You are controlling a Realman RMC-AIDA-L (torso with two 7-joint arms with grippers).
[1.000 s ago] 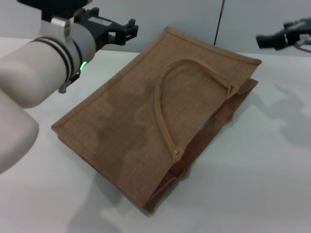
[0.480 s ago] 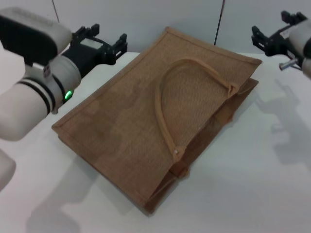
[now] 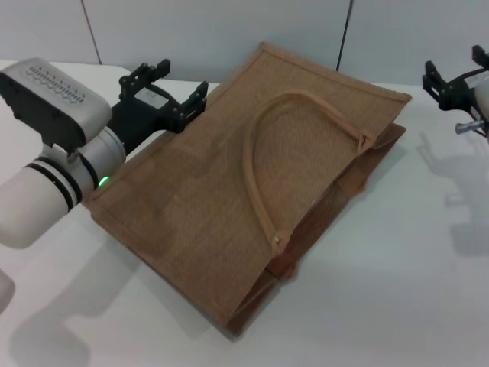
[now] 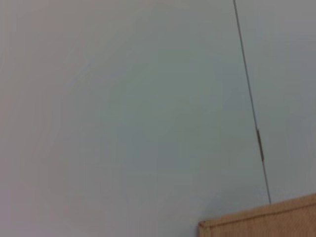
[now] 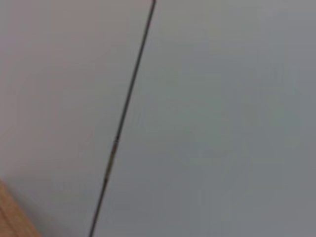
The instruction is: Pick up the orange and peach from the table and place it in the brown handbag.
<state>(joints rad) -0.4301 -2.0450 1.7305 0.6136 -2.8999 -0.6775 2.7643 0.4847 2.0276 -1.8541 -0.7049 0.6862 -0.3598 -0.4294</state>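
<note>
The brown handbag [image 3: 260,176] lies flat on the white table [image 3: 397,290], with one looped handle resting on top of it. My left gripper [image 3: 172,80] is open and empty, hovering over the bag's far left edge. My right gripper [image 3: 456,63] is open and empty, raised near the right edge of the head view, to the right of the bag's far corner. A corner of the bag shows in the left wrist view [image 4: 261,223] and in the right wrist view [image 5: 10,219]. The orange and the peach are out of view.
A grey panelled wall [image 3: 229,27] with a dark vertical seam stands behind the table. Both wrist views show mostly this wall. Bare table lies to the right of and in front of the bag.
My left arm has moved straight down, its gripper now over the bag's left edge. My right gripper has moved right toward the frame edge. The bag has not moved.
</note>
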